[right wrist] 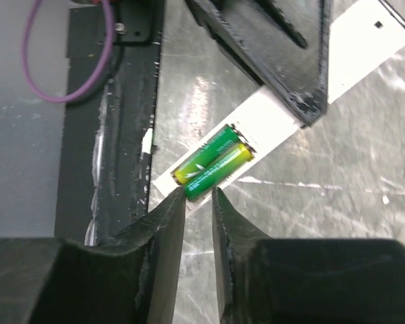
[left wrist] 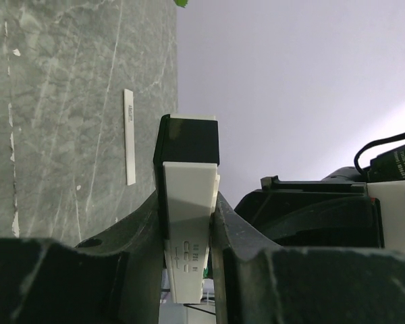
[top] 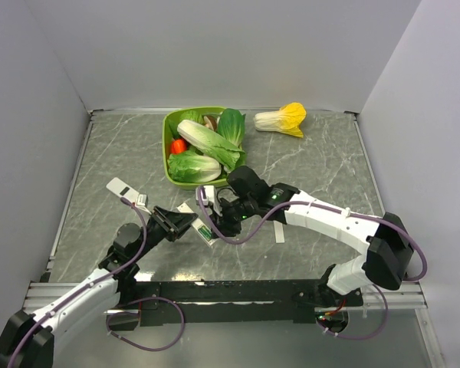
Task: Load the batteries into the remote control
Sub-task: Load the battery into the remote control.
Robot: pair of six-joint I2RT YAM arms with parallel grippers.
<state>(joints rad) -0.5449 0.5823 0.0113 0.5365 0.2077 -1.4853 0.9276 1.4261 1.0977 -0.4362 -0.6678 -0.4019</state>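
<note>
Grey marbled counter [right wrist: 364, 223] is spread beneath. At lower centre, the right end effector [right wrist: 199, 202] is held slightly open and empty. Just beyond its tips the batteries [right wrist: 212, 164] are seated in the remote control [right wrist: 273, 109], axes slanting to the upper right. Farther on, the remote control is clamped by the left end effector [left wrist: 189, 209].

Bright even light, soft shadows, blurred foregrounds

Robot lab cell: plain grey walls [top: 215, 46], marble-look tabletop [top: 322, 176]
</note>
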